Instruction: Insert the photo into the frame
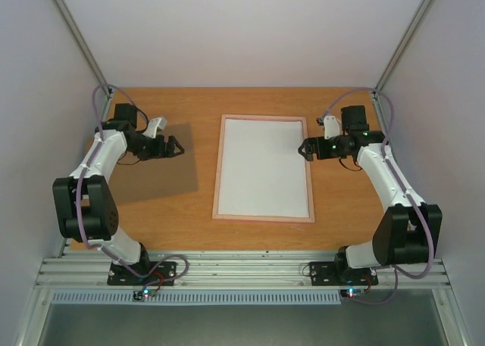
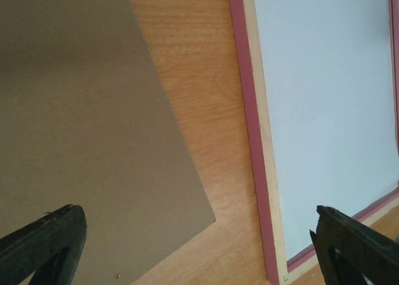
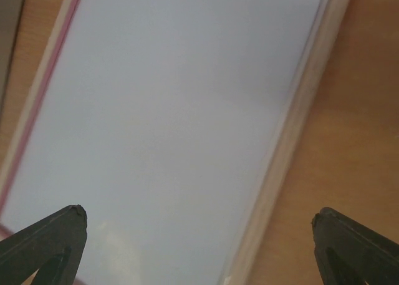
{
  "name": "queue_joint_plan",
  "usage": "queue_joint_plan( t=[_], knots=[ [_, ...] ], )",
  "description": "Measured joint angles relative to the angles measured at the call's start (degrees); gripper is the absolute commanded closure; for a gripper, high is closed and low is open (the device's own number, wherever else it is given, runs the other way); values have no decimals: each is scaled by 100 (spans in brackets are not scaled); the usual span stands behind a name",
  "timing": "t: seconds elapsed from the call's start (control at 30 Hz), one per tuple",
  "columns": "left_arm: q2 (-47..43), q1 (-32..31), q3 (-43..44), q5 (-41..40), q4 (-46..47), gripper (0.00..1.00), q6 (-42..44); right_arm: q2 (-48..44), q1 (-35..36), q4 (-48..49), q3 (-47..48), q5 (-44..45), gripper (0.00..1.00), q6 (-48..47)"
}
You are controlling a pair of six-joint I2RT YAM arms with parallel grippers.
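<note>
Pink-rimmed rectangular frame (image 1: 217,172) is lying flat between my left gripper (image 1: 176,147) and right gripper (image 1: 303,149), both gaping empty, its white sheet (image 1: 264,168) seemingly the photo face-down, so I'm judging the brown board (image 2: 81,123) needs edge-lifting next.

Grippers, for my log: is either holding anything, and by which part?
Nothing is held; the left gripper and right gripper both stand open and empty.

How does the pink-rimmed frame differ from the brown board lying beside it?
The frame has a pink rim around a white face; the brown board is plain, without rim. The frame lies mid-table, square to the edges; the board lies to its left, slightly skewed, partly under the left arm. Both lie flat on the table, apart, neither held.
</note>
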Motion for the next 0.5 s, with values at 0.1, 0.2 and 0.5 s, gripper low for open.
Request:
queue_joint_plan(
  t=[0.1,0.2,0.5],
  knots=[
    [-111,-105,-221,24,9,1,262,-262,-2,26,138,428,2,-529],
    [-164,-407,-551,98,83,1,385,-422,-11,-68,503,909,2,-984],
    [415,-1213,-1158,511,1211,3,-243,-708,-66,-990,1386,1338,1,-1344]
  ],
)
